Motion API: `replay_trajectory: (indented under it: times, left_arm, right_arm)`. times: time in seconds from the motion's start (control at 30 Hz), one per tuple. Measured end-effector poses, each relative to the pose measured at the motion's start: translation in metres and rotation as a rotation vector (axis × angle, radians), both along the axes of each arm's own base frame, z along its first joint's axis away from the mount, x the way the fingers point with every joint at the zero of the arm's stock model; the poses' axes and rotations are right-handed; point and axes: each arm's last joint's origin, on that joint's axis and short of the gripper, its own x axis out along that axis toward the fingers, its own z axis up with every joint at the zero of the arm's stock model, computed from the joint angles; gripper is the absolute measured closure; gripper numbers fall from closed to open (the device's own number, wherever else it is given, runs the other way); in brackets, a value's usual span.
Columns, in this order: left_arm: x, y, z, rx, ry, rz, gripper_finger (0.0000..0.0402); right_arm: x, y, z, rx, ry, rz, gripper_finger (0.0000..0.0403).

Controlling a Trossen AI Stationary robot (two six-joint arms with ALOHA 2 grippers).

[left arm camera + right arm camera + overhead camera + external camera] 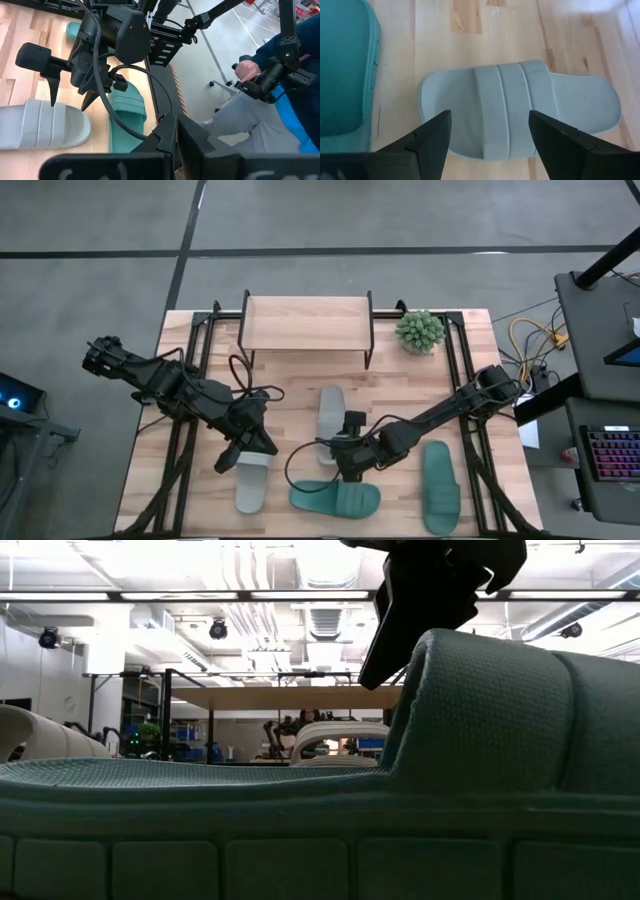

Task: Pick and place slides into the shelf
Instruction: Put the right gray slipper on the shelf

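The shelf (305, 320) stands at the table's far edge. Two pale slides lie sole down: one in the middle (331, 408), one nearer and to the left (252, 483). A teal slide (336, 499) lies crosswise by the near edge, and another teal slide (440, 486) lies to the right. My right gripper (490, 117) is open above the middle pale slide (520, 107). One of its fingers is over the toe side of the ribbed strap (512, 105) and the other over the heel side, both apart from it. My left gripper (245, 455) hovers shut over the far end of the left pale slide.
A small potted plant (420, 331) stands right of the shelf. Black frame rails (196, 340) run along both table sides. Cables (250, 385) trail from the arms. In the left wrist view a seated person (280, 75) is beyond the table's near edge. Bare wood lies before the shelf.
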Motion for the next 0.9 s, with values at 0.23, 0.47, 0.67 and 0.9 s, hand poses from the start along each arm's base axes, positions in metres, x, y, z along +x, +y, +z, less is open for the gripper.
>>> replay_trajectory:
  times: [0.23, 0.47, 0.67, 0.9]
  left_arm:
    - [0.001, 0.000, 0.001, -0.006, -0.011, 0.000, 0.0402]
    - [0.001, 0.000, 0.001, -0.006, -0.012, 0.000, 0.0402]
    - [0.001, -0.001, 0.003, -0.013, -0.028, 0.000, 0.0402]
    - [0.001, -0.001, 0.003, -0.015, -0.031, 0.001, 0.0402]
  right_arm:
    - [-0.003, -0.001, -0.006, 0.000, 0.003, -0.028, 0.0145]
    - [-0.008, -0.004, -0.017, 0.005, 0.030, -0.062, 0.0144]
    - [-0.008, -0.004, -0.019, 0.014, 0.011, -0.062, 0.0144]
    - [0.003, 0.004, -0.046, 0.001, 0.058, -0.058, 0.0144]
